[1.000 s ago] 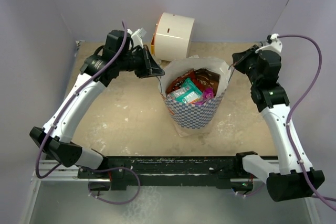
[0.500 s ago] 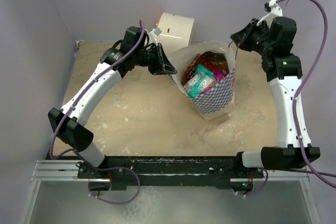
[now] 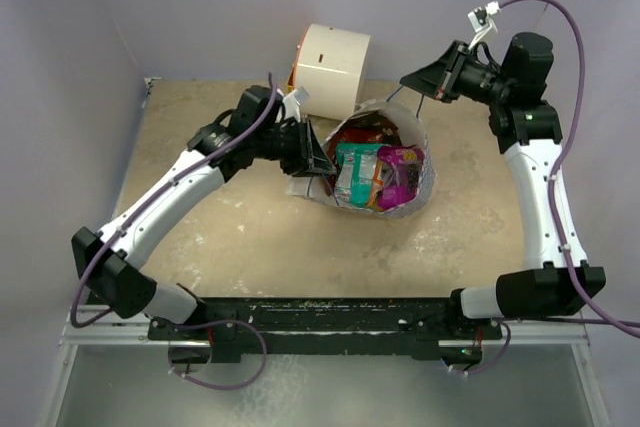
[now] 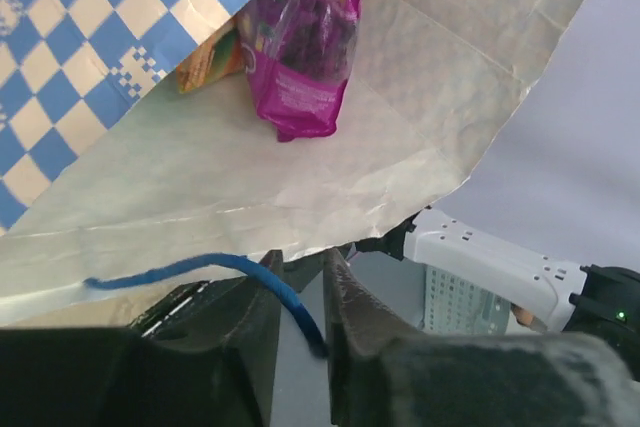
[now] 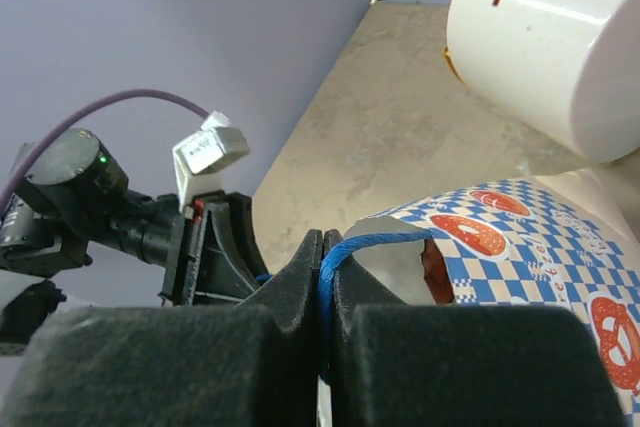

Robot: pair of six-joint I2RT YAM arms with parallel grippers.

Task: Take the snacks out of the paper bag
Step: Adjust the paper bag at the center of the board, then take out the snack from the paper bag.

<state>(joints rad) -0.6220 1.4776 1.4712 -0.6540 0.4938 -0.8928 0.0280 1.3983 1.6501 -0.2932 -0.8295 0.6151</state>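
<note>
The paper bag [image 3: 420, 185], white with blue checks, is tipped onto its side with its mouth facing up at the top camera. Snacks fill the mouth: a teal packet [image 3: 352, 169], a purple packet [image 3: 405, 160] and a dark brown chips bag [image 3: 380, 132]. My left gripper [image 3: 322, 159] is at the bag's left rim. In the left wrist view its jaws [image 4: 305, 259] stand slightly apart, with a blue string handle [image 4: 200, 265] running loosely between them below the purple packet [image 4: 300, 47]. My right gripper [image 3: 405, 80], raised behind the bag, is shut on the other blue handle [image 5: 375, 240].
A white cylindrical appliance [image 3: 335, 67] stands at the back, close behind the bag and near both grippers; it also shows in the right wrist view [image 5: 560, 37]. Purple walls close in the table on the left, back and right.
The bag has gone from upright to tipped on its side, and sits further left. My right gripper rose and swung left with its handle. My left gripper's jaws have parted a little.
</note>
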